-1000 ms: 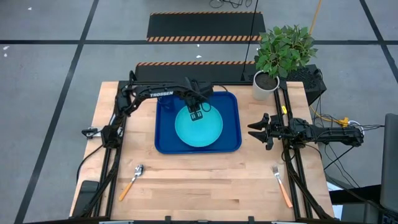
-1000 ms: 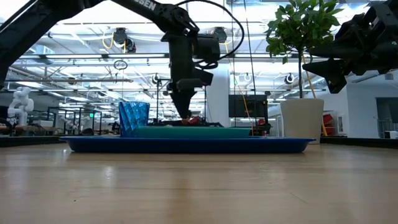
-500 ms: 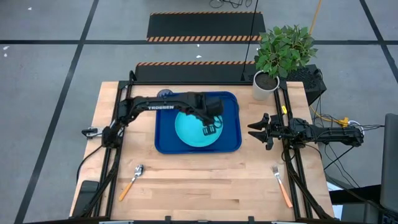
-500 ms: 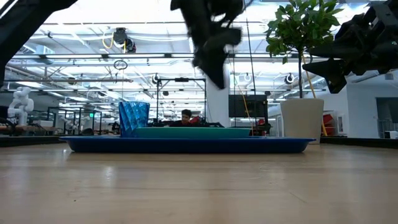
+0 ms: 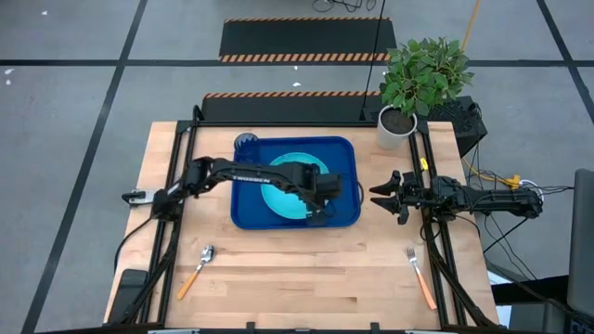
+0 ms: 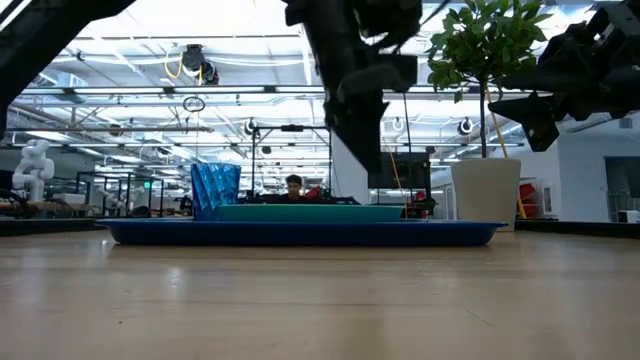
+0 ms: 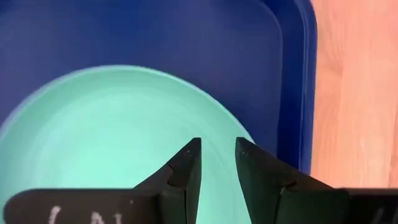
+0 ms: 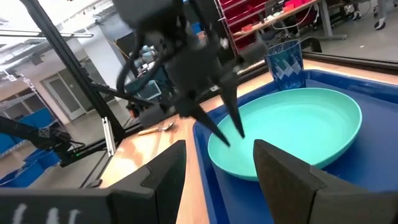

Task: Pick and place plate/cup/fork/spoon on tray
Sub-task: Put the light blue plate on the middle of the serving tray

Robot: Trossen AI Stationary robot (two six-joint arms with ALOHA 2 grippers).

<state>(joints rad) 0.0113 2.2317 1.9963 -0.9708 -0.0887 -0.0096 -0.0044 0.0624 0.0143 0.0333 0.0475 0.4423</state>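
The light cyan plate (image 5: 278,186) lies flat in the dark blue tray (image 5: 342,158) at the table's middle. In the tray's far left corner the blue cup (image 5: 245,142) stands upright. My left gripper (image 5: 316,211) hangs over the plate's near right part, pointing steeply down. Its fingers (image 7: 186,165) stand a little apart with nothing between them, clear of the plate (image 7: 112,124). On the bare table lie the spoon (image 5: 197,269), near left, and the fork (image 5: 419,276), near right. To the right of the tray my right gripper (image 5: 379,195) waits, level and open.
A white pot with a green plant (image 5: 397,125) stands at the table's far right, beside the tray's far right corner. Bare wood runs along the near edge between the spoon and the fork. The arms' frames line both side edges.
My left gripper has moved away from the plate's middle. It has swung toward the table's right and near edges and now hangs over the plate's near right part. The gap between its fingers looks unchanged. The plate, the cup and my right arm have stayed in place.
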